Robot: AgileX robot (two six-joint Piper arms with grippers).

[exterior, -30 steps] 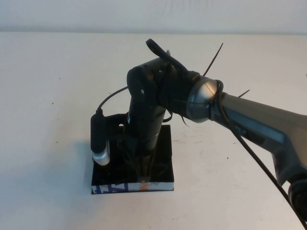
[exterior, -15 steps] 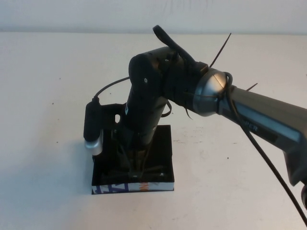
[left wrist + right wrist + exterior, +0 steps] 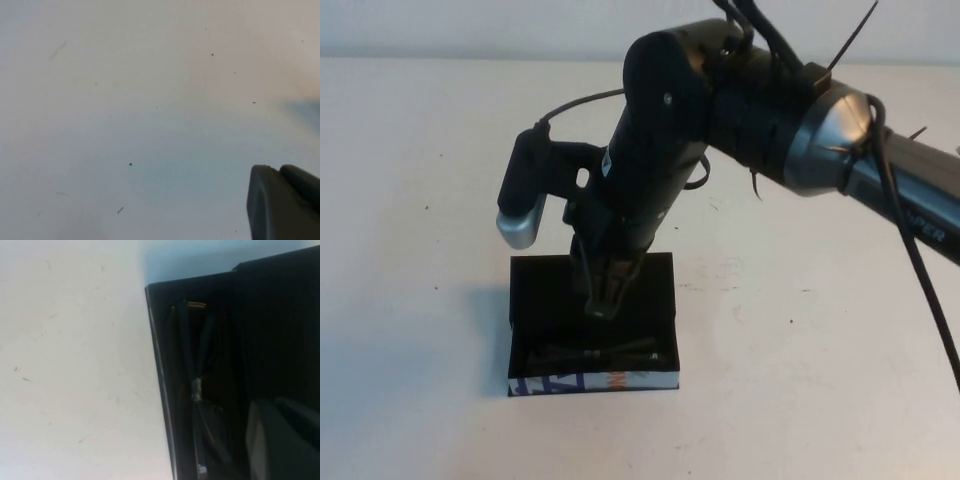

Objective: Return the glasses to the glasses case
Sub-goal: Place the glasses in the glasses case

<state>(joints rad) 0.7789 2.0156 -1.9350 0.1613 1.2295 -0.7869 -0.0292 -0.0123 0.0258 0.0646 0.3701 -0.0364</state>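
The glasses case (image 3: 525, 300) is a black open box with a white printed front side, near the table's front left of centre. The dark glasses (image 3: 588, 352) lie folded inside it, along the front wall. My right gripper (image 3: 603, 300) hangs well above the case's middle with its fingers together, holding nothing. In the right wrist view the glasses (image 3: 195, 390) lie against the case wall (image 3: 159, 365), beside the right gripper (image 3: 275, 407). The left gripper (image 3: 277, 170) shows only in its own wrist view, shut, over bare table.
The right arm (image 3: 840, 140) reaches in from the right and hides the table behind the case. Its wrist camera (image 3: 523, 205) hangs above the case's back left corner. White table (image 3: 420, 150) surrounds the case.
My right gripper has risen out of the case and moved slightly back. The glasses stay in the case and now show along the front wall.
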